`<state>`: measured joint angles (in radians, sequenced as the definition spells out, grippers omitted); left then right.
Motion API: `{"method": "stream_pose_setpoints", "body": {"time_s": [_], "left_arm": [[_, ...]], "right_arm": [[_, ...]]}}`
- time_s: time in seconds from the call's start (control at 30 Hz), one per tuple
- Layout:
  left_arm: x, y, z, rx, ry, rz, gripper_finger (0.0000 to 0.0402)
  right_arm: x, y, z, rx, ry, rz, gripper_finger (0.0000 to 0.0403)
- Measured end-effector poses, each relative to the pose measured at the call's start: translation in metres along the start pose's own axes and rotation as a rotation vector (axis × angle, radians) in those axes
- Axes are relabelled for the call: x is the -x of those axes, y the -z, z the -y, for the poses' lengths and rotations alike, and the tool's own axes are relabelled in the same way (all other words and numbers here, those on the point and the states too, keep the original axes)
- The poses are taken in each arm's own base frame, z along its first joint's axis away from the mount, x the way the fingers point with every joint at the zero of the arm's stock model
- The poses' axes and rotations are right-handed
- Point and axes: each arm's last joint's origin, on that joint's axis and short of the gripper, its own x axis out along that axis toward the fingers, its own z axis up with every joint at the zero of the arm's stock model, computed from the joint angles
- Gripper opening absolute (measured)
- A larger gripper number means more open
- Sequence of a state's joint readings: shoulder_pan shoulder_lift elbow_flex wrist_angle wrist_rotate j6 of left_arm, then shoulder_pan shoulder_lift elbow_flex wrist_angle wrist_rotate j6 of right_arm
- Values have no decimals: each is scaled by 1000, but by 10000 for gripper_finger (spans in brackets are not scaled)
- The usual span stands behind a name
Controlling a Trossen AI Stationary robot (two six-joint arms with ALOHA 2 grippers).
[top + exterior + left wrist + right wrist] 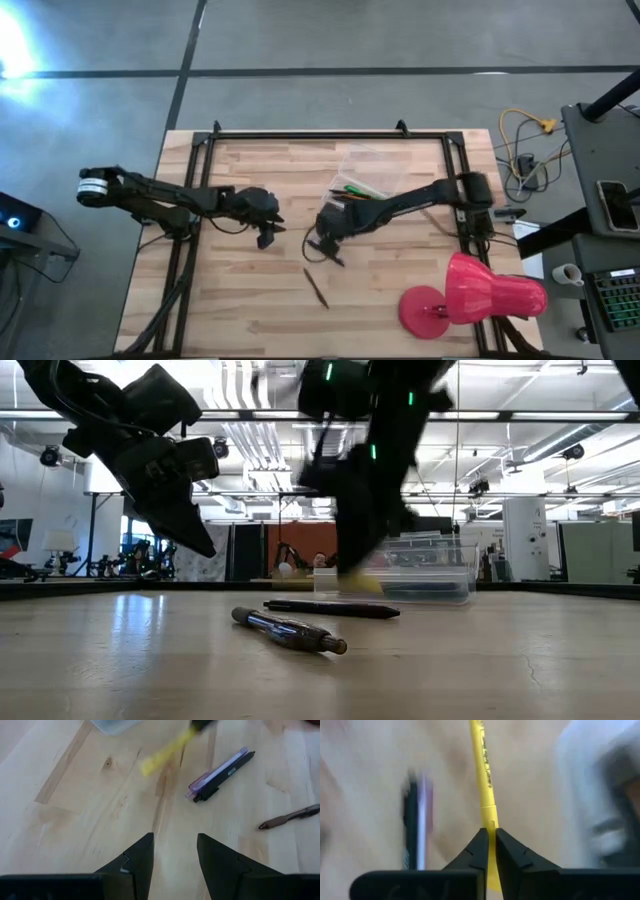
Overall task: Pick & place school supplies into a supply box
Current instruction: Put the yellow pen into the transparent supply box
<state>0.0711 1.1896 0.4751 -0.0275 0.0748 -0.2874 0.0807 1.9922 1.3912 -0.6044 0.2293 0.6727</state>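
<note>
1. We see the right gripper [490, 840], jaws pinched on the yellow pen [483, 765], lifted off the counter [250, 300] for carrying.
2. The supply box [372, 170] sits just beside it.
3. The left gripper [174, 852] hovers nearby, jaws parted, empty.

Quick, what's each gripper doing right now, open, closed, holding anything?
Left gripper: open, empty.
Right gripper: closed on the yellow pen.

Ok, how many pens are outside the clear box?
4: yellow pen in the right end effector; purple pen and black pen side by side on the table; brown pen apart. More may be hidden.
</note>
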Motion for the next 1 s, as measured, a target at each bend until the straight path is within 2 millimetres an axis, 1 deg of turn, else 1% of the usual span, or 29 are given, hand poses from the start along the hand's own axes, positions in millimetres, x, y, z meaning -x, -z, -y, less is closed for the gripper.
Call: {"method": "stream_pose_setpoints", "body": {"time_s": [0.1, 0.27, 0.33, 0.37, 0.4, 0.5, 0.63, 0.73, 0.83, 1.0], "left_arm": [[0, 0, 0, 59, -2, 4, 134], [0, -3, 1, 130, 8, 35, 134], [0, -4, 1, 163, 14, 46, 134], [0, -5, 2, 181, 18, 56, 134], [0, -6, 2, 197, 20, 60, 134], [0, -7, 3, 225, 29, 71, 134], [0, -6, 6, 256, 40, 65, 134], [0, -5, 9, 271, 33, 71, 134], [0, -7, 10, 301, -12, 94, 134], [4, -24, 15, 289, -10, 149, 134]], "right_arm": [[36, -19, 12, -56, 11, 153, 7], [78, -24, 34, -57, 67, 280, 3], [90, -23, 47, -69, 82, 298, 4], [92, -21, 54, -75, 98, 288, 4], [89, -18, 62, -78, 125, 265, 5], [75, -5, 80, -86, 184, 166, 6], [62, 11, 88, -101, 146, 71, 7], [53, 25, 85, -106, 151, 44, 8], [54, 36, 77, -101, 131, 45, 8], [57, 54, 66, -81, 107, 36, 8]]}}
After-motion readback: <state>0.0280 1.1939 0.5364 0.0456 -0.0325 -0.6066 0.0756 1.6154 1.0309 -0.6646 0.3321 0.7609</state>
